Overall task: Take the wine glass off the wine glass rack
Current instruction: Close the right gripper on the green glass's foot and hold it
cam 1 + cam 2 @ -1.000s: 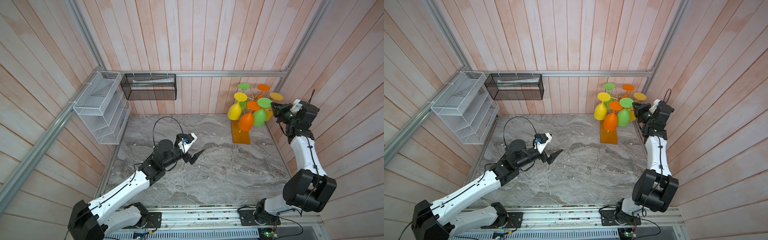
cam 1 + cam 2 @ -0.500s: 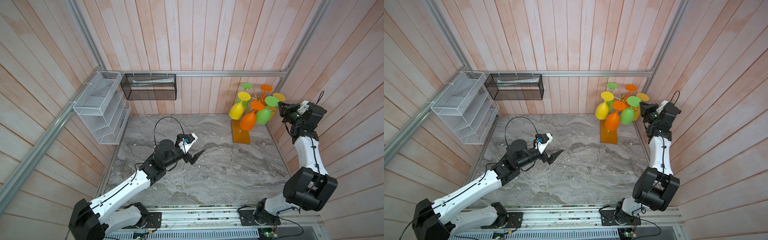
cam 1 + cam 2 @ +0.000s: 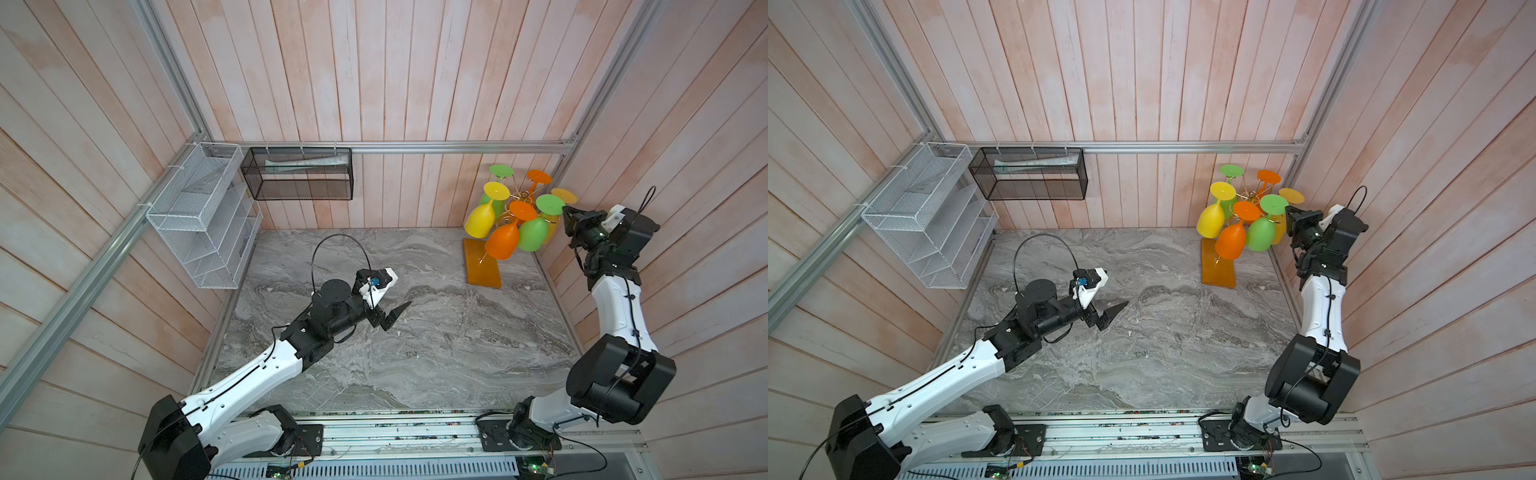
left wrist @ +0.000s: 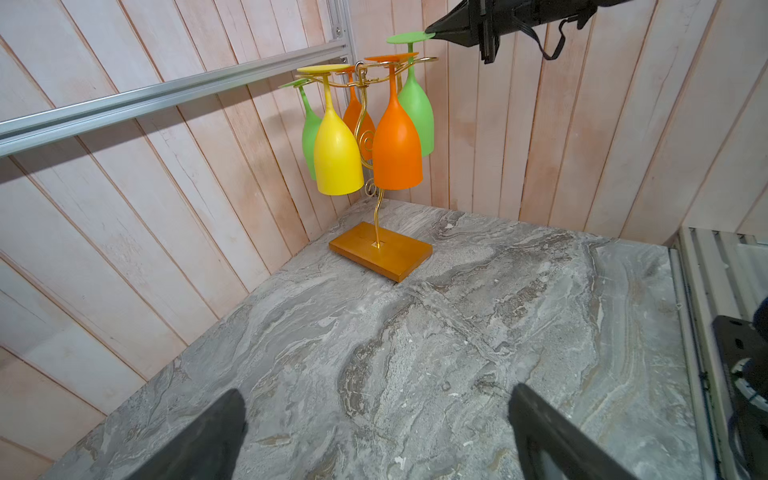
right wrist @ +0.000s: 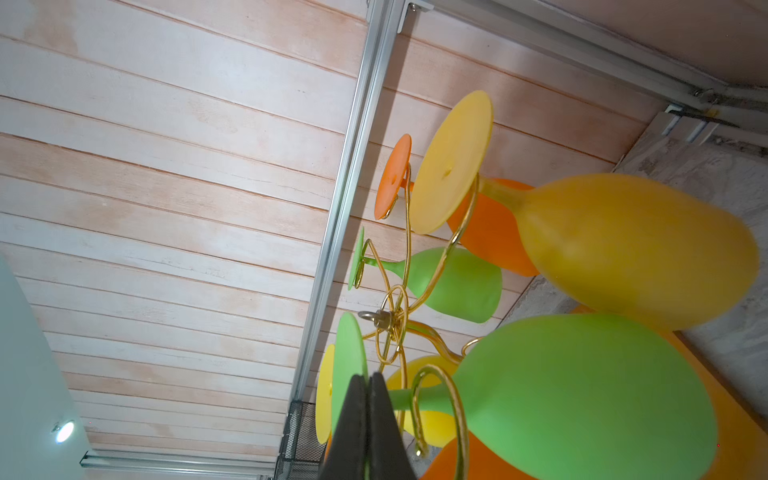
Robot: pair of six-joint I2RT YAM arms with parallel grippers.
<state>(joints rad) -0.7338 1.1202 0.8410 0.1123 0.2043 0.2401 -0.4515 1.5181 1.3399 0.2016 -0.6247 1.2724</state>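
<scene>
Gold wire rack (image 4: pixel 380 251) sits in the back right corner of the marble table (image 3: pixel 415 353) with six coloured glasses (image 4: pixel 397 141) hanging bowl-down. The right gripper (image 5: pixel 368 378) is pinched tight on the edge of a green wine glass's foot, with the rack's curled arm hooked round the stem. The left gripper (image 4: pixel 374 405) hovers mid-table, fingers spread wide.
</scene>
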